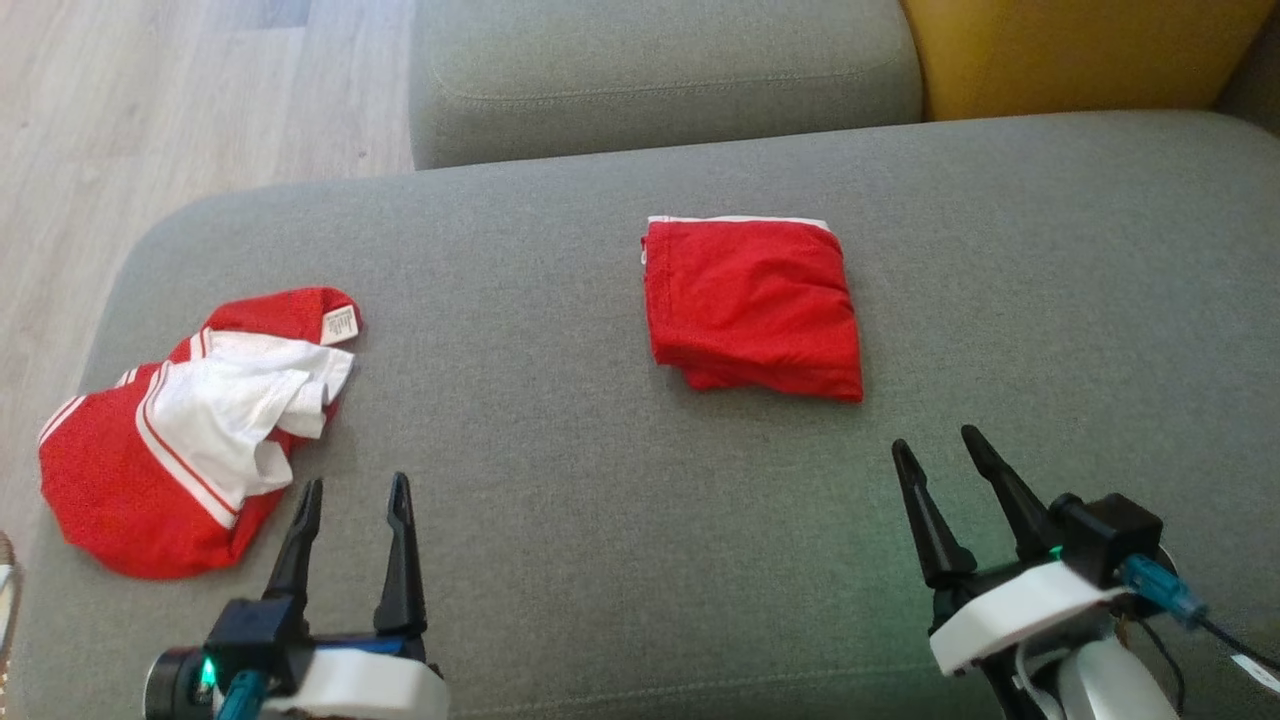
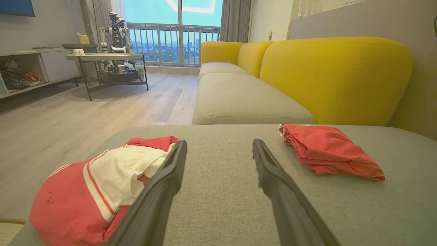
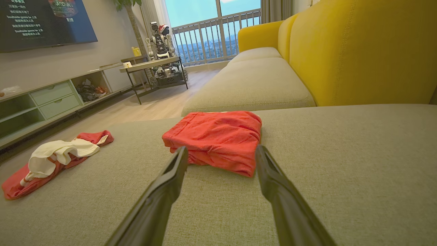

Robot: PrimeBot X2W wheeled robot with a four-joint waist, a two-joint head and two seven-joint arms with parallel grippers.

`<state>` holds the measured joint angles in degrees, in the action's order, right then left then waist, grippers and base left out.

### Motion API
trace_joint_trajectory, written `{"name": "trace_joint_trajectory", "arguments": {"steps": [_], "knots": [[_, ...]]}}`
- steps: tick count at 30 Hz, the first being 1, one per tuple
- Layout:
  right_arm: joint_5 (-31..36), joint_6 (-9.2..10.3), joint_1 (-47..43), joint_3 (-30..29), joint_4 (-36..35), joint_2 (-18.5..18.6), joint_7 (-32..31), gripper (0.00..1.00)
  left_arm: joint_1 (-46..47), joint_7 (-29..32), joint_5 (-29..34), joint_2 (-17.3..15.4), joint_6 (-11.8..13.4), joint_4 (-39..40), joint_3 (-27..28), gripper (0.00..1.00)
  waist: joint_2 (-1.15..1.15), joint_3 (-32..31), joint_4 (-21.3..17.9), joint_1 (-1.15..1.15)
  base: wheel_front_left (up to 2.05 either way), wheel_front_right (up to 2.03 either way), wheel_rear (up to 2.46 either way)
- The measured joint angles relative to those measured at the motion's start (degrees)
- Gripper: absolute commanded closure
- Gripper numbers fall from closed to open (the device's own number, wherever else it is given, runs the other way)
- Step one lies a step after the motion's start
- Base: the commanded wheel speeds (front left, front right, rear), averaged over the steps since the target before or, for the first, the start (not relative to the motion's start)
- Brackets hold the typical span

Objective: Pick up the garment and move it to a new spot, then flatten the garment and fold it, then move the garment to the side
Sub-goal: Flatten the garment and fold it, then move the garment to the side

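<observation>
Head view, from your left: the crumpled red-and-white garment lies at the left end of the grey cushion, with white fabric showing on top. Just right of it and nearer, you see the left gripper, fingers spread and holding nothing. Farther right, mid-cushion, the folded red garment lies flat. Nearer and to its right, the right gripper hovers with fingers apart and empty, short of the fold's near edge.

Folded garment right of crumpled garment
</observation>
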<state>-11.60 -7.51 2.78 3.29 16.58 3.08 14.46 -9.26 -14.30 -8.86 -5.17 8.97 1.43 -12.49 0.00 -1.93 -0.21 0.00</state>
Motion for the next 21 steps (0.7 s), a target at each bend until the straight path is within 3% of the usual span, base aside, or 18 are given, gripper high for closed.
{"name": "trace_joint_trajectory", "arguments": {"steps": [21], "knots": [[-0.5, 0.0, 0.0, -0.8, 1.4, 0.0, 0.0, 0.0, 0.0, 0.0, 2.2, 1.5, -2.4, -1.7, 0.7, 0.0, 0.0, -0.2, 1.9, 0.0, 0.0, 0.0, 0.0]]}}
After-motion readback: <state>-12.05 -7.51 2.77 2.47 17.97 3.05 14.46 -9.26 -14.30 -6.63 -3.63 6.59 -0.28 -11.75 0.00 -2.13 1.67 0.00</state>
